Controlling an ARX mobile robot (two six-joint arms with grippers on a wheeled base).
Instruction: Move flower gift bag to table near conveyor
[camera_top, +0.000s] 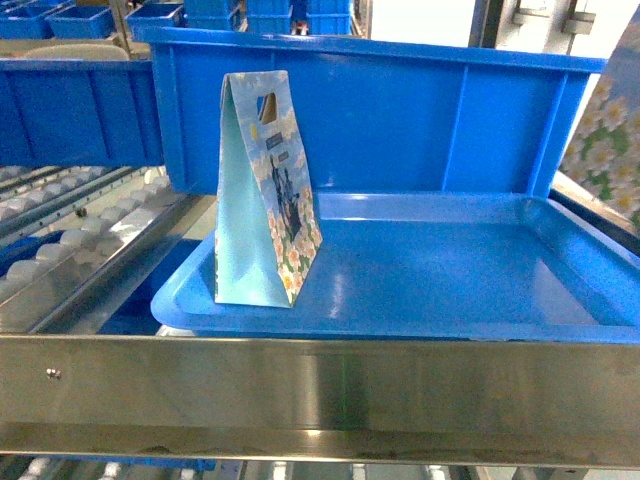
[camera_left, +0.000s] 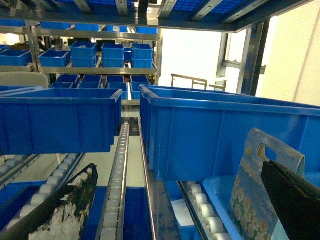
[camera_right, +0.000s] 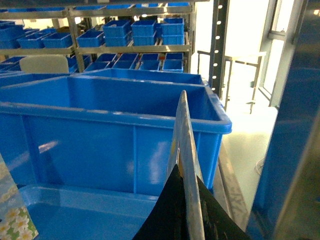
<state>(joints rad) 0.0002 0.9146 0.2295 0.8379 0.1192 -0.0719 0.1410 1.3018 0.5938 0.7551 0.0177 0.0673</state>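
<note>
A flower gift bag (camera_top: 265, 190) stands upright at the left end of a shallow blue tray (camera_top: 450, 290); it also shows in the left wrist view (camera_left: 252, 195) and at the lower left of the right wrist view (camera_right: 15, 220). My left gripper (camera_left: 178, 172) is open, its right finger (camera_left: 295, 200) just beside this bag's handle end. My right gripper (camera_right: 192, 210) is shut on the thin edge of a second flower gift bag (camera_right: 187, 150), which shows at the head view's right edge (camera_top: 610, 150). White rollers of the conveyor (camera_top: 70, 240) run on the left. The table is out of view.
A deep blue bin (camera_top: 400, 110) stands right behind the tray. A shiny steel rail (camera_top: 320, 390) crosses the front. Another blue bin (camera_left: 55, 120) sits on the left lane, and several more fill the shelves behind. A steel upright (camera_right: 300, 150) is close on the right.
</note>
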